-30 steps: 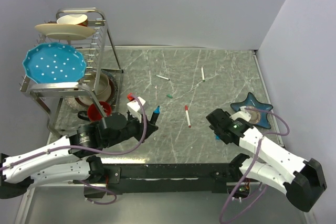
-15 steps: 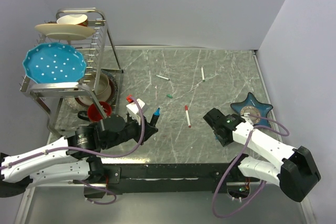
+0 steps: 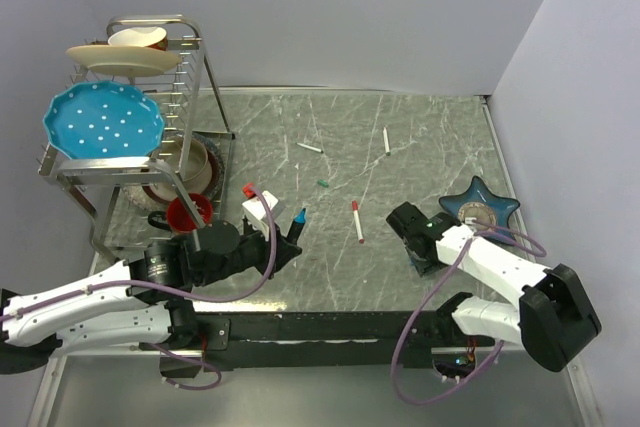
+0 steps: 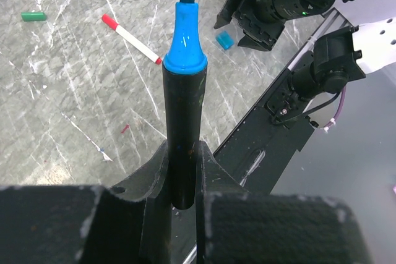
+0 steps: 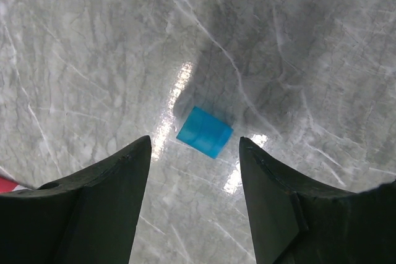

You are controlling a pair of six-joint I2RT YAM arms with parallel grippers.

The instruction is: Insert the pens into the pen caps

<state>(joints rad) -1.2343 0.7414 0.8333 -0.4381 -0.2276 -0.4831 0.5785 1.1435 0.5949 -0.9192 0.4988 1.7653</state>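
Thick black marker with blue collar and blue-green tip (image 4: 184, 91): uncapped, rear end clamped in left gripper (image 4: 184, 174), tip pointing away from it. Small blue plastic cap (image 5: 205, 132): lying flat between the spread fingers of right gripper (image 5: 195, 143), no contact visible. Thin white pen with red far end (image 3: 357, 220): lying flat, right of the marker tip in the top view. Tiny green cap (image 3: 323, 183): just beyond that pen. Thin white pen at back left (image 3: 310, 147) and thin white pen at back right (image 3: 387, 140): flat, well apart.
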